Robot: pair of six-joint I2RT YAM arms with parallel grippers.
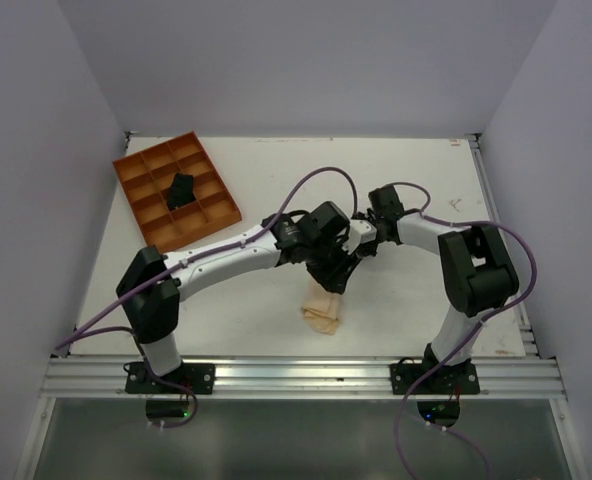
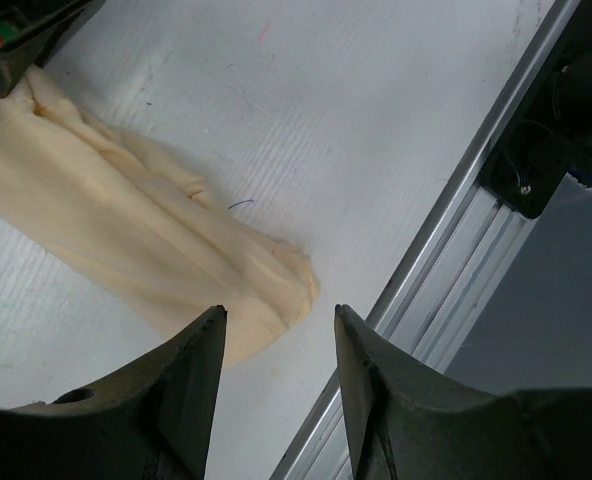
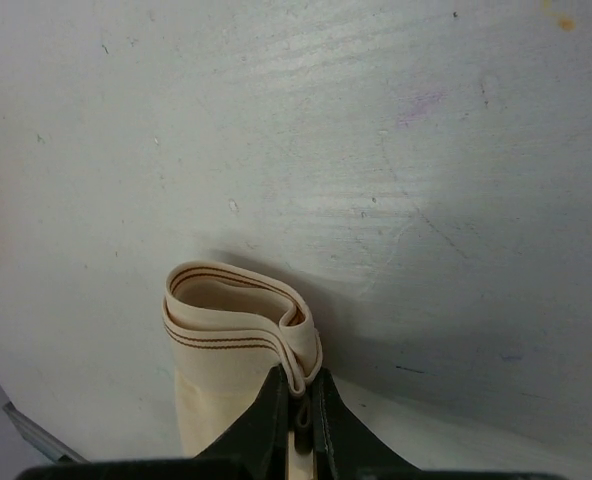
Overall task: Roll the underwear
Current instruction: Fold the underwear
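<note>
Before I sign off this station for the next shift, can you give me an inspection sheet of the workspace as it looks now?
Surface: white table, faintly scuffed, no spills seen.
Job's things: underwear, pale beige, lying as a long folded strip towards the near edge, not yet rolled.
Clutter: orange divided tray at the far left, a black bundle in one compartment.
Grippers: left gripper open, fingers apart over the strip's near end, holding nothing; right gripper shut on the underwear's banded edge.
Cables: purple cables loop off both arms; none seen on the fabric.
Surroundings: plain pale walls on three sides; aluminium rail along the near edge.
</note>
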